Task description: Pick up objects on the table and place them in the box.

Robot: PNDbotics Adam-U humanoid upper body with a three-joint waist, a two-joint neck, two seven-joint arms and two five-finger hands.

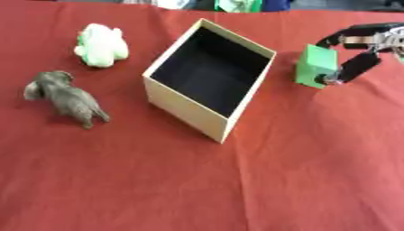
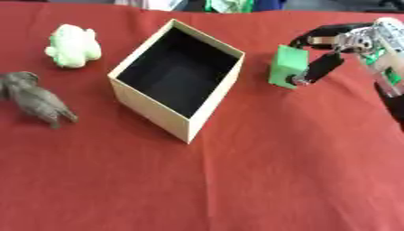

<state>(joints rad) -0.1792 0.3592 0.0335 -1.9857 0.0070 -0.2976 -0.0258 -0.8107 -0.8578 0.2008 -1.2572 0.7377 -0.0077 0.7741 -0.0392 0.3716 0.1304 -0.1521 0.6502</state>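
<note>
Your right hand (image 2: 335, 49) pinches a green block (image 2: 286, 65) near the table's (image 1: 236, 189) far right edge, just right of the open box (image 1: 207, 79). A pale green frog toy (image 1: 101, 45) and a grey elephant (image 1: 67, 97) sit by the left edge.

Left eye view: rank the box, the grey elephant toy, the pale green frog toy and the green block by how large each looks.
1. Box, clearly largest.
2. Grey elephant toy.
3. Pale green frog toy, close to the elephant in apparent size, so that order is unsure.
4. Green block, smallest; the right hand curls round it and hides part.
</note>
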